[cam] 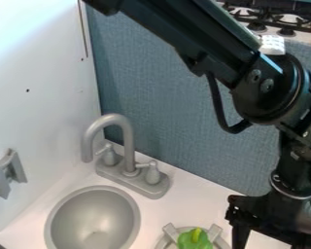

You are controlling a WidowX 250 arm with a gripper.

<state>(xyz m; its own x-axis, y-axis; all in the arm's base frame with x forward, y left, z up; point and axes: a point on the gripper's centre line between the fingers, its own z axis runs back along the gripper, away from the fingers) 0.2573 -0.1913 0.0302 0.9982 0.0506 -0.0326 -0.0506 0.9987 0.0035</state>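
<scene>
I have my black arm point(197, 41) slanting in from the upper left, its thick joint bent at the right, the wrist point(291, 182) dropping below it. My tool point(269, 241) hangs at the lower right, its fingers point(240, 238) spread apart.

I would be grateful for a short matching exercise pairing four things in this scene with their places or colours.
1. toy vegetable
2. faucet
3. sink basin
4. bracket

A. sunk into the white counter
B. on the white wall, at the left
C. green, at the bottom edge
D. between the basin and the blue panel

Pairs: 1-C, 2-D, 3-A, 4-B
</scene>
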